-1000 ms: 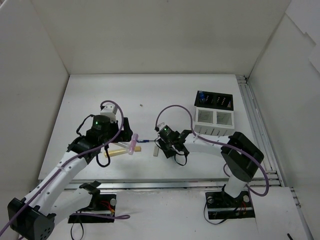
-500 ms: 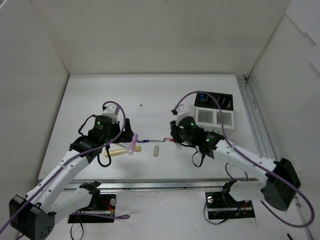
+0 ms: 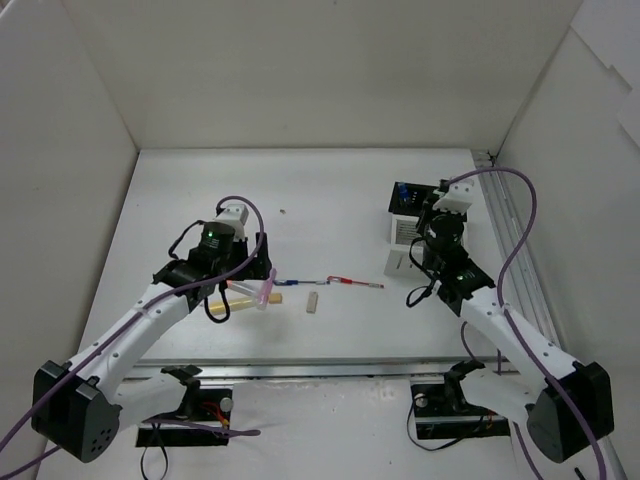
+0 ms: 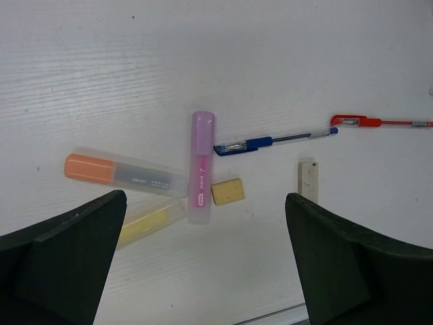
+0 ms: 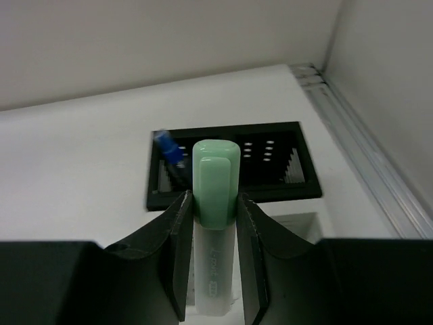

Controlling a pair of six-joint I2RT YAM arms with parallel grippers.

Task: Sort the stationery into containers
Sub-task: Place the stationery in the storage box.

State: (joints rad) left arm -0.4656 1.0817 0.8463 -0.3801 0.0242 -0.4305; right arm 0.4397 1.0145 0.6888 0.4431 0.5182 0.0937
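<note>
Top: we see a white tabletop (image 3: pixel 330 190) with white walls (image 3: pixel 300 70) all round. The white box (image 3: pixel 402 232) and black box (image 3: pixel 448 199) sit joined at the right.

Left wrist: left pincer (image 4: pixel 204 200) is wide above the pink marker (image 4: pixel 201 166), orange marker (image 4: pixel 125 174) and beige eraser (image 4: pixel 227 191) (all loose on the tabletop).

Right wrist: right pincer (image 5: pixel 213 200) clamps the green marker (image 5: pixel 215 169) above the boxes. We see a blue-capped pen (image 5: pixel 169 149) in the black box, in this view's left compartment.

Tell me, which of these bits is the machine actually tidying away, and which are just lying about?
Part of the job: green marker in the right gripper, pink marker, orange marker, yellow marker, blue pen, red pen, yellowish eraser, beige eraser, blue-capped pen, black box, white box.
Lying about: a dark speck on the table, too small to identify.
</note>
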